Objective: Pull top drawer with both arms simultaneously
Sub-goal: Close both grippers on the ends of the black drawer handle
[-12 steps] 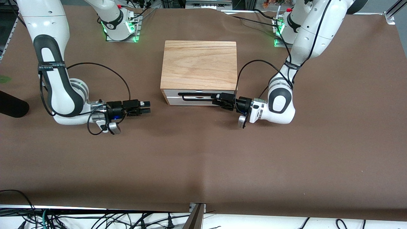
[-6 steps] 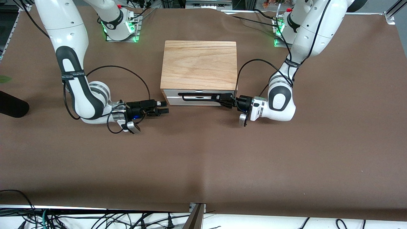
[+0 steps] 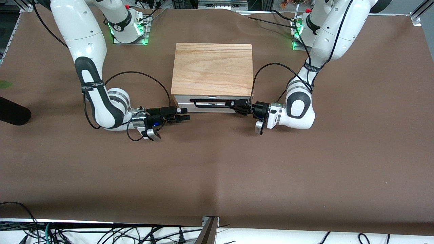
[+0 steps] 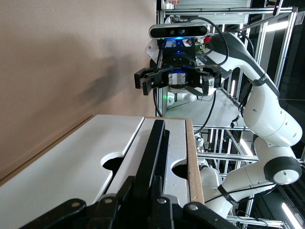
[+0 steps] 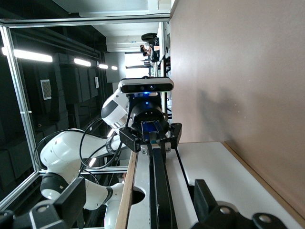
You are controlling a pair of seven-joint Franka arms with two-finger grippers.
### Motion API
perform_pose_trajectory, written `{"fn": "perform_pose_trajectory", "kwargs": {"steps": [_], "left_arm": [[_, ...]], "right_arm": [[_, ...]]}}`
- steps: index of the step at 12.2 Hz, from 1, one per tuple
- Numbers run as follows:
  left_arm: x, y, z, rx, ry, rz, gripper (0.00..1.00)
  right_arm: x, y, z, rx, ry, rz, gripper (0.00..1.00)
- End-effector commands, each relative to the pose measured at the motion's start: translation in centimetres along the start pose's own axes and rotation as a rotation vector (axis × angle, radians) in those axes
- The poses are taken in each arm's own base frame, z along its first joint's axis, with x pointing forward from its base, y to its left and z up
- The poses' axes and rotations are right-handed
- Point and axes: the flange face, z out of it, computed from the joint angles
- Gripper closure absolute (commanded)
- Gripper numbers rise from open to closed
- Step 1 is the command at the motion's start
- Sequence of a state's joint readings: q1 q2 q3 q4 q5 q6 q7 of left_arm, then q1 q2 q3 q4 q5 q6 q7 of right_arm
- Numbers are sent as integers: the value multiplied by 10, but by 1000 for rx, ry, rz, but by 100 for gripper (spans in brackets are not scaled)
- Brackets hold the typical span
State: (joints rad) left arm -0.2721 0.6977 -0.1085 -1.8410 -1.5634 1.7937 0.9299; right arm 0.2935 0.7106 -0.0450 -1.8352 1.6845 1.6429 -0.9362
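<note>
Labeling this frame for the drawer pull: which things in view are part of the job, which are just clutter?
Job:
top drawer, closed
black bar handle
left gripper, shut on the handle
right gripper, open, just short of the handle's other end

Lying about:
cabinet's wood top
brown table cover
cables along the table's near edge

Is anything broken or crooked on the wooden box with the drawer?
Nothing stands out. The light-wood cabinet sits square on the brown table, and its white-fronted top drawer with the black bar handle looks shut and undamaged.
</note>
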Motion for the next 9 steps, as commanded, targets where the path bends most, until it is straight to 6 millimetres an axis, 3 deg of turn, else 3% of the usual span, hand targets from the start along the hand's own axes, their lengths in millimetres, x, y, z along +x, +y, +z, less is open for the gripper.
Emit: {"fn": "perform_pose_trajectory", "kwargs": {"steps": [1,6,9], "left_arm": [[-3,5,5,-16,6,14,100],[-2,6,5,-16,7,14,100],[-1,6,4,-16,8,15,100]], "right_arm": [[-7,9,16,15,-4,5,0],[-15,12,39,15,-21,16,5],[-29,23,40,17,-31,44,6]]}}
